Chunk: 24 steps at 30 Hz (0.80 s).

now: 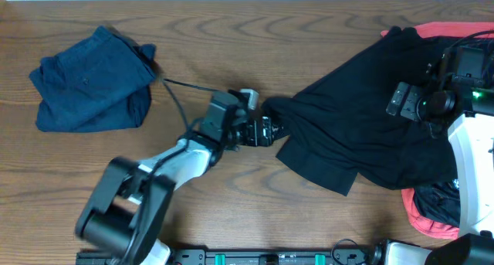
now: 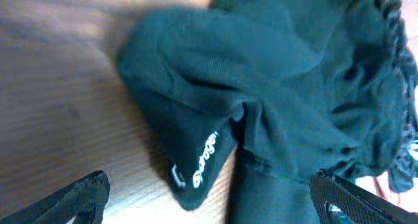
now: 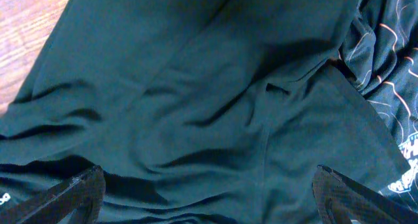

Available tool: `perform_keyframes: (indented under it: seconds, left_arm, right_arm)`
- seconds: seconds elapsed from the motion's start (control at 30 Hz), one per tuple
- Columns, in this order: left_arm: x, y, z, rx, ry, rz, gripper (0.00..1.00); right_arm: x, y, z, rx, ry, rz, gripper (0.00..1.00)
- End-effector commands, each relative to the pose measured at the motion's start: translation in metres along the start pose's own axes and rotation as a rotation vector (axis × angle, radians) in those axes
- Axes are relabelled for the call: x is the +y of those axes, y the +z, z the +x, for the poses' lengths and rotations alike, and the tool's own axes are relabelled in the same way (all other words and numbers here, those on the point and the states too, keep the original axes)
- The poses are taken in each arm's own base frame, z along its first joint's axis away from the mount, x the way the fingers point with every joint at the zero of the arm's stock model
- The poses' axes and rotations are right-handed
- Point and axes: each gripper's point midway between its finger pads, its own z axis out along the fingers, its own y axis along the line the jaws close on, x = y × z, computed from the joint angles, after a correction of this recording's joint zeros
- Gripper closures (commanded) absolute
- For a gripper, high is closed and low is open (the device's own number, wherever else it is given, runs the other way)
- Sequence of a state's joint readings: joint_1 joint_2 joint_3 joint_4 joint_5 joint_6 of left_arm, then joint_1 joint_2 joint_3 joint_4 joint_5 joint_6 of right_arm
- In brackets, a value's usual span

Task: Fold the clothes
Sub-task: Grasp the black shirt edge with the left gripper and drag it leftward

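The large black garment (image 1: 363, 134) lies crumpled on the right half of the table. Its left corner carries a white logo (image 2: 202, 162). My left gripper (image 1: 270, 130) is at that corner, open, with its fingertips (image 2: 72, 198) on either side of the logo corner (image 2: 209, 208) and nothing clamped. My right gripper (image 1: 403, 100) hovers open over the garment's upper right part; in the right wrist view wrinkled black fabric (image 3: 196, 106) fills the gap between its fingers (image 3: 359, 198). A navy blue garment (image 1: 93, 83) sits bunched at the far left. A black garment with red trim (image 1: 432, 219) lies partly under the big one.
The brown wooden table (image 1: 231, 33) shows between the navy pile and the black garment. The left arm's cable (image 1: 181, 95) trails across it. Red fabric (image 1: 451, 29) also peeks out at the top right. The right arm's white base (image 1: 475, 164) stands at the right edge.
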State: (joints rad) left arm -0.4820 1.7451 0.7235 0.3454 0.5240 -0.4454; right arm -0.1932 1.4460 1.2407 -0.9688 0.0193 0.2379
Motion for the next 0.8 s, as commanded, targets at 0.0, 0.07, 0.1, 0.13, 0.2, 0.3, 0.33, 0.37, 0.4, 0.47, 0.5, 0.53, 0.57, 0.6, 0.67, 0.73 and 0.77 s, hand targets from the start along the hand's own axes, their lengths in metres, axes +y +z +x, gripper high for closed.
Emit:
perform_keyframes:
  seconds: [0.0, 0.07, 0.1, 0.13, 0.2, 0.3, 0.33, 0.37, 0.4, 0.47, 0.5, 0.53, 0.57, 0.6, 0.67, 0.73, 0.77]
  left_arm:
    - [0.001, 0.019, 0.003, -0.004, 0.022, 0.005, 0.02]
    - [-0.004, 0.028, 0.004, -0.016, 0.047, 0.028, 0.17]
    - [-0.007, 0.031, 0.004, -0.022, 0.058, 0.039, 0.25]
    - [-0.009, 0.032, 0.004, -0.025, 0.065, 0.044, 0.36]
    - [-0.008, 0.033, 0.004, -0.029, 0.067, 0.038, 0.74]
    - [0.006, 0.028, -0.006, -0.061, 0.047, -0.011, 0.94]
    - [0.012, 0.025, -0.011, -0.079, 0.039, -0.028, 0.94]
    - [0.021, 0.020, -0.021, -0.109, 0.027, -0.055, 0.94]
    - [0.029, 0.014, -0.031, -0.142, 0.018, -0.080, 0.94]
    - [0.051, -0.009, -0.066, -0.254, -0.009, -0.155, 0.94]
    - [0.063, -0.027, -0.093, -0.331, -0.025, -0.187, 0.94]
    - [0.067, -0.038, -0.107, -0.372, -0.031, -0.198, 0.94]
    - [0.075, -0.059, -0.135, -0.447, -0.040, -0.212, 0.94]
    - [0.080, -0.079, -0.161, -0.517, -0.043, -0.222, 0.94]
    - [0.088, -0.118, -0.208, -0.638, -0.042, -0.238, 0.94]
    - [0.096, -0.162, -0.255, -0.751, -0.039, -0.265, 0.94]
    - [0.101, -0.175, -0.266, -0.778, -0.044, -0.283, 0.94]
  right_arm:
    - [-0.002, -0.004, -0.002, -0.011, 0.006, 0.002, 0.01]
    - [-0.003, -0.004, 0.000, -0.004, 0.006, 0.004, 0.01]
    - [-0.003, -0.004, 0.000, -0.003, 0.006, 0.005, 0.01]
    - [-0.003, -0.004, 0.000, -0.002, 0.006, 0.005, 0.01]
    - [-0.003, -0.004, 0.001, -0.001, 0.006, 0.005, 0.01]
    - [-0.003, -0.004, 0.001, -0.001, 0.006, 0.005, 0.01]
    - [-0.003, -0.004, 0.001, -0.001, 0.006, 0.005, 0.01]
    - [-0.003, -0.004, 0.001, -0.001, 0.006, 0.005, 0.01]
    - [-0.003, -0.004, 0.001, -0.001, 0.006, 0.006, 0.01]
    - [-0.003, -0.004, 0.001, -0.001, 0.006, 0.006, 0.01]
    - [-0.003, -0.004, 0.001, 0.000, 0.006, 0.006, 0.01]
    - [-0.003, -0.004, 0.001, 0.002, 0.006, 0.006, 0.01]
    - [-0.003, -0.004, 0.002, 0.003, 0.006, 0.007, 0.01]
    - [-0.003, -0.004, 0.002, 0.006, 0.006, 0.007, 0.01]
    - [-0.003, -0.004, 0.003, 0.007, 0.006, 0.007, 0.01]
    - [-0.003, -0.004, 0.003, 0.009, 0.006, 0.007, 0.01]
    - [-0.003, -0.004, 0.003, 0.010, 0.006, 0.008, 0.01]
